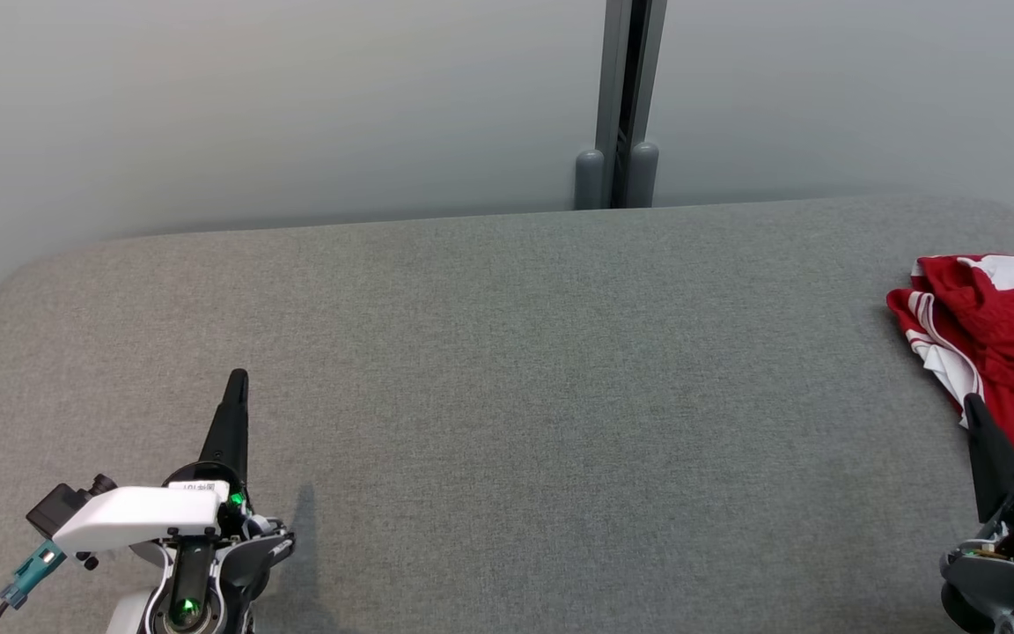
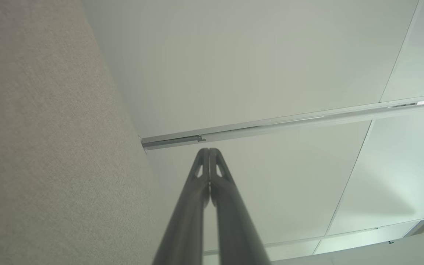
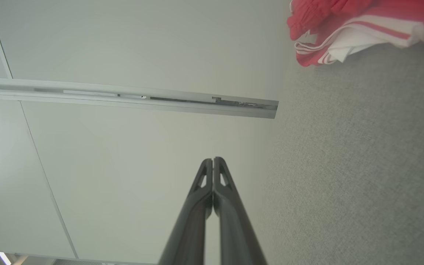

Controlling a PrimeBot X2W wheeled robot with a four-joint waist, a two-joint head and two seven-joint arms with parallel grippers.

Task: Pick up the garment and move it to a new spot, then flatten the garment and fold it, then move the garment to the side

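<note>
Your crumpled red-and-white garment [image 1: 995, 326], perhaps shorts, lies at the right end of the bench [image 1: 507, 370], partly cut off by the frame. Your right tool [image 1: 970, 403] sits just beside it, fingers pressed together and empty; your left tool [image 1: 238, 379], well apart, is likewise closed.
</note>
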